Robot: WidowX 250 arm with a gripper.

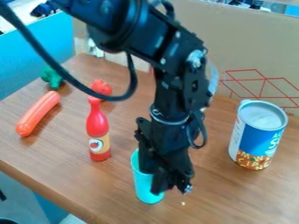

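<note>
Turquoise and narrow, a plastic cup is roughly upright at the black two-finger gripper, which hangs over its upper part and hides much of it. Whether the claw is released or clenched on the cup, I cannot tell. Left of the cup and farther back stands a red plastic squeeze bottle with a tan label; farther left lies an orange-red toy sausage. Well behind the cup, to its left, are a knobbly red toy and a green, broccoli-like toy. Well apart to the cup's right stands a tin can with a blue label on the brown wood-grain table.
</note>
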